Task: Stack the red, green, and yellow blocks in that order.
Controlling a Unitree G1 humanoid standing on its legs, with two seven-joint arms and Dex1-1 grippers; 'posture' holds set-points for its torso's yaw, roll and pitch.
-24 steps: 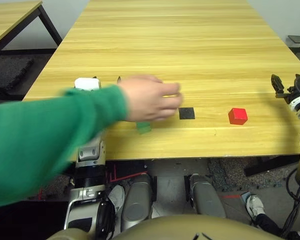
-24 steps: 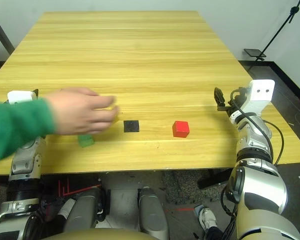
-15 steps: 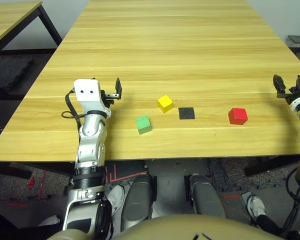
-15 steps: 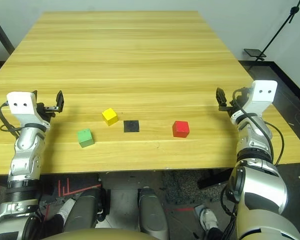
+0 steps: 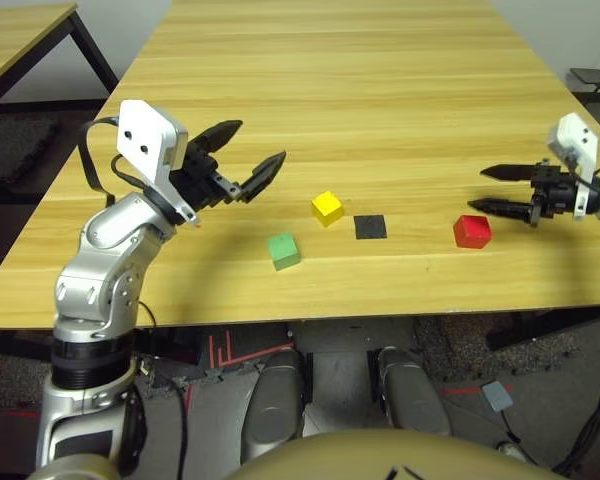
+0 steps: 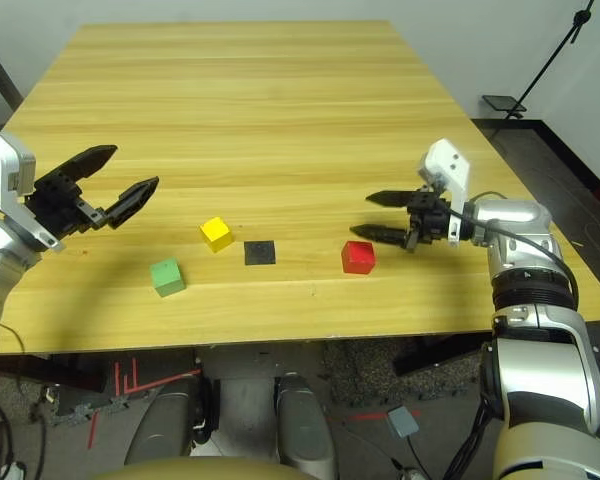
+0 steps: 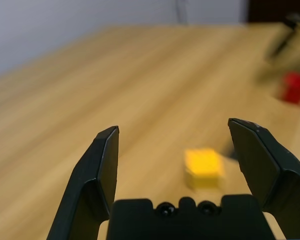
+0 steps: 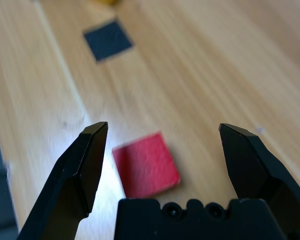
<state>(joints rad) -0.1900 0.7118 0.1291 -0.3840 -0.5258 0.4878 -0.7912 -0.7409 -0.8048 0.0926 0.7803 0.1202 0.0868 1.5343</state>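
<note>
Separately, red block [image 5: 472, 231], green block [image 5: 283, 250], yellow block [image 5: 327, 207] on table [image 5: 380, 90], both end effectors spread wide, holding nothing.

Light was bright and even across the wooden table [image 5: 380, 90], seemingly from overhead; the blocks cast only short, soft shadows. No hard glare showed on the wood, just a pale sheen. The head views were sharp, with slight bending of straight edges toward the corners. In the left wrist view the yellow block [image 7: 204, 168] and background were blurred; the right wrist view blurred the black patch [image 8: 107, 39]
</note>
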